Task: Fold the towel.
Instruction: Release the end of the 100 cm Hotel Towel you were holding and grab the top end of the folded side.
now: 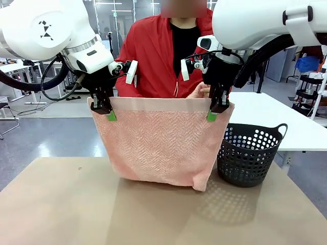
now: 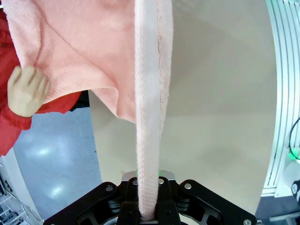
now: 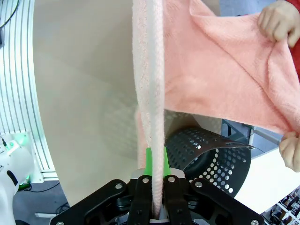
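Note:
The salmon-pink towel (image 1: 158, 145) hangs spread above the table, its smooth band along the top edge and its lower fold near the tabletop. My left gripper (image 1: 106, 113) is shut on the top left corner. My right gripper (image 1: 215, 113) is shut on the top right corner. In the left wrist view the towel's edge (image 2: 149, 140) runs straight up from between the shut fingers. In the right wrist view the towel's edge (image 3: 152, 117) does the same. The person's hands (image 3: 276, 21) hold the far layer of cloth behind it; one hand (image 2: 26, 91) shows in the left wrist view.
A dark perforated basket (image 1: 250, 153) stands on the tan table (image 1: 76, 204) just right of the hanging towel. The person in a red jacket (image 1: 153, 56) stands at the far side. A white table (image 1: 276, 117) lies behind at right.

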